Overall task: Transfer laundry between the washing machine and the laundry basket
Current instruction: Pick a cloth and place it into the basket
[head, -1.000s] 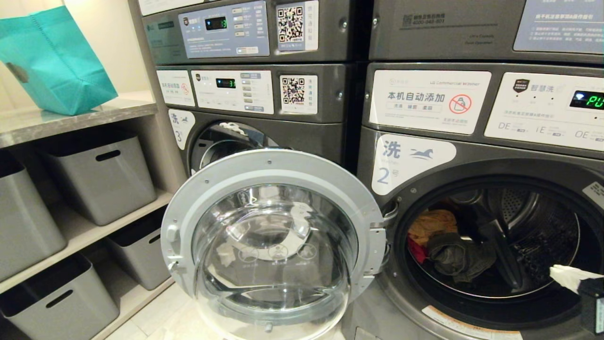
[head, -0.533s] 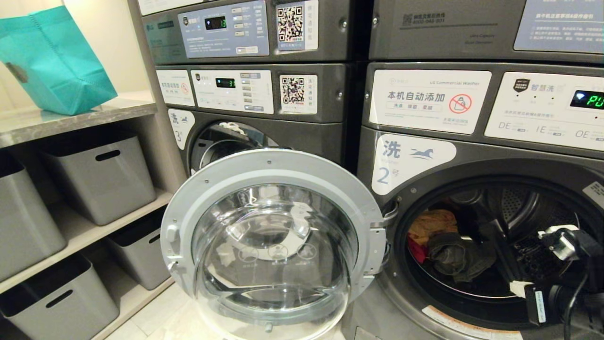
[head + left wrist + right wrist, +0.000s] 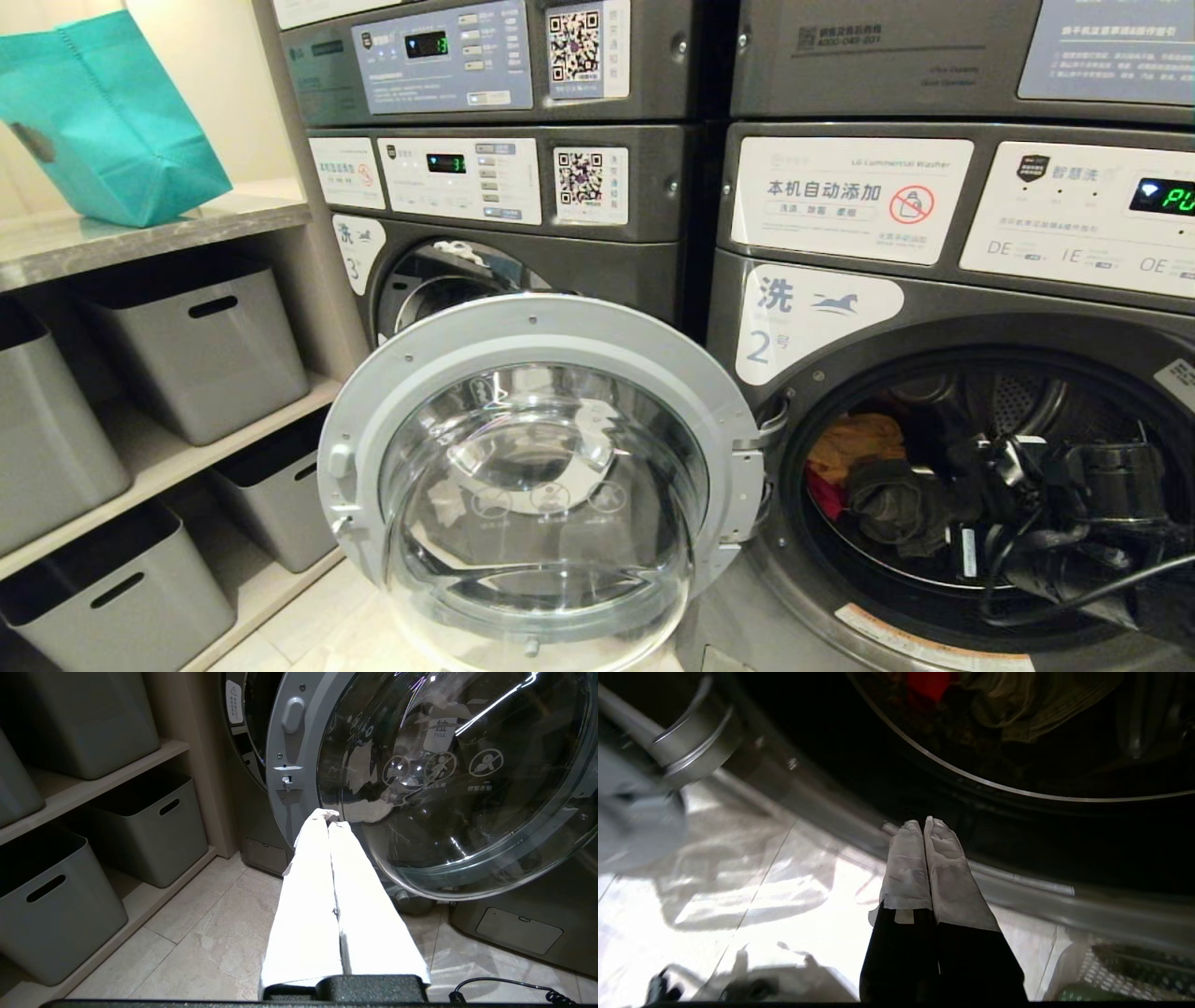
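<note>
The washing machine point(image 3: 934, 308) marked 2 stands at the right, its round glass door point(image 3: 541, 476) swung wide to the left. In the drum lie a yellow cloth point(image 3: 854, 439), a red cloth point(image 3: 822, 493) and a dark olive cloth point(image 3: 892, 504). My right arm point(image 3: 1074, 485) hangs before the drum's mouth. Its gripper point(image 3: 923, 823) is shut and empty, tips over the drum's lower rim, the olive cloth point(image 3: 1031, 700) beyond them. A corner of the white mesh laundry basket point(image 3: 1115, 970) shows on the floor. The left gripper point(image 3: 329, 816) is shut and empty, low before the door point(image 3: 444, 788).
Grey storage bins point(image 3: 201, 345) fill the shelves at the left, and a teal bag point(image 3: 103, 121) lies on the counter above them. Machine 3 point(image 3: 439, 280) stands partly behind the open door. Pale floor tiles point(image 3: 196, 933) run between the shelves and the machines.
My right arm has swung up and to the left from the lower right corner, and now crosses the drum's mouth. Its white fingertips have dropped out of the head view. The left arm has kept still.
</note>
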